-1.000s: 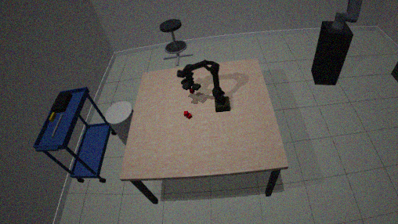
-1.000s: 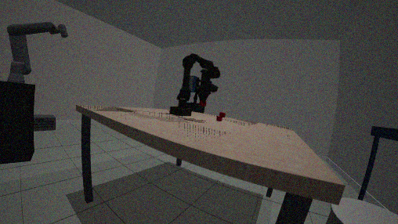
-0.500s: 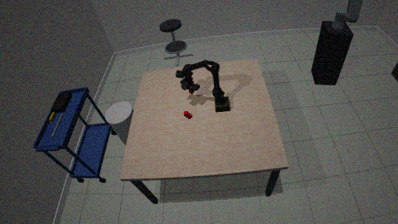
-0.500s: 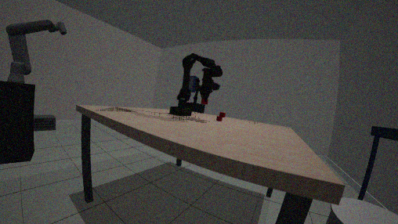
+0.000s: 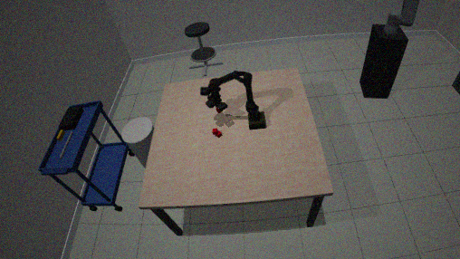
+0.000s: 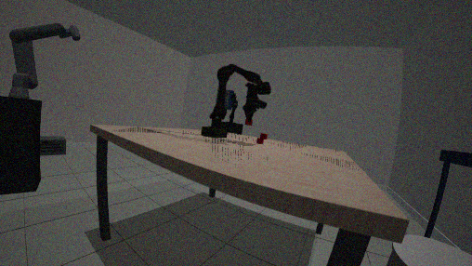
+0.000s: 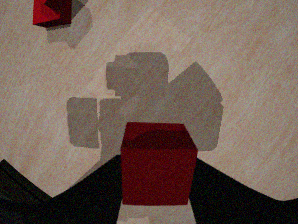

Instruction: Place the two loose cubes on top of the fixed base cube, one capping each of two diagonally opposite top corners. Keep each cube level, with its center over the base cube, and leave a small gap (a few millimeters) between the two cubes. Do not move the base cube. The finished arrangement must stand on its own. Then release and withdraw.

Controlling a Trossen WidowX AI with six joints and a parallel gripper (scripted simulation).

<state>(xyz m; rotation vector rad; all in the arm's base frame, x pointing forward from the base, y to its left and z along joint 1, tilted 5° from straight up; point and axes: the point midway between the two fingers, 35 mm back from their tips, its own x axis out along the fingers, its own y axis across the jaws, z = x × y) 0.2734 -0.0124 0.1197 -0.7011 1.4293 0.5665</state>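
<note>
My gripper [image 5: 218,109] [image 6: 249,121] [image 7: 154,163] is shut on a loose red cube [image 5: 219,110] [image 6: 249,124] [image 7: 158,176] and holds it above the table. In the wrist view the cube looks about square between the fingers. Two more red cubes stand together on the table. The lower one, seemingly the base cube [image 6: 260,140], carries the other loose cube [image 6: 264,136], which sits on it offset to one side. The pair shows small in the top view, and is cut off at the top left of the wrist view. The exact corner capped cannot be told.
The wooden table [image 5: 235,172] [image 6: 288,172] bears the arm's base [image 5: 257,120] [image 6: 222,129], which stands beside the cubes. The arm's shadow falls on the table under the gripper. A blue cart [image 5: 106,169] and a white round bin [image 5: 137,129] stand off the table.
</note>
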